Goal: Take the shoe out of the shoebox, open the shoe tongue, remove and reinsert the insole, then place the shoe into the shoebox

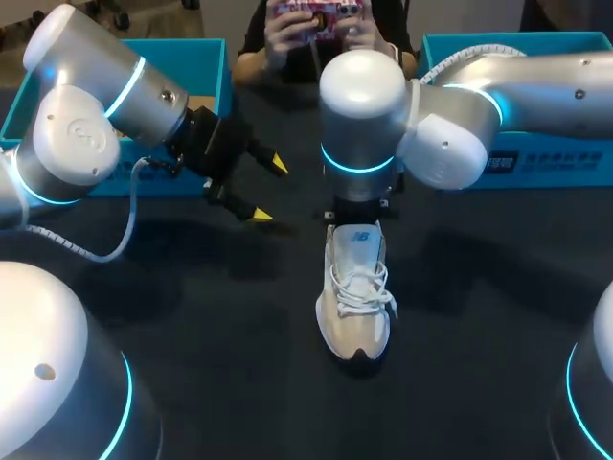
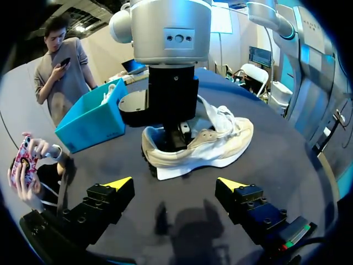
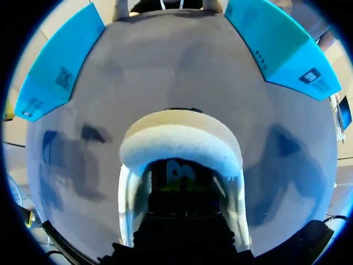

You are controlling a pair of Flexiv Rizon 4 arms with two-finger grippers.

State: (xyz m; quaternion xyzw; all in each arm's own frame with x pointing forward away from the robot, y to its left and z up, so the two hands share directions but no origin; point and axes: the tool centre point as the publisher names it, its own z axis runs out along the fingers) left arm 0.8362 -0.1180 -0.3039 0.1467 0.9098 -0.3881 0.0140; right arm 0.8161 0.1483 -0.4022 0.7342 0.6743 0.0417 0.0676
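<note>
A white and beige sneaker [image 1: 354,302] lies on the dark table, toe toward the front edge, laces tied. My right gripper [image 1: 356,213] comes straight down into the shoe's heel opening. In the left wrist view its black body [image 2: 177,132] sits inside the shoe [image 2: 220,146]. In the right wrist view the padded heel collar [image 3: 181,141] curves around the gripper [image 3: 185,193], whose tips are hidden in the dark inside; what they touch does not show. My left gripper [image 1: 261,189] hangs open to the left of the heel, apart from the shoe, with nothing between its fingers [image 2: 118,183].
An open blue shoebox [image 1: 182,62] stands at the back left behind my left arm, with brown cardboard inside [image 2: 110,94]. A second blue box [image 1: 536,158] stands at the back right under my right arm. Dark tabletop [image 1: 239,316] surrounds the shoe.
</note>
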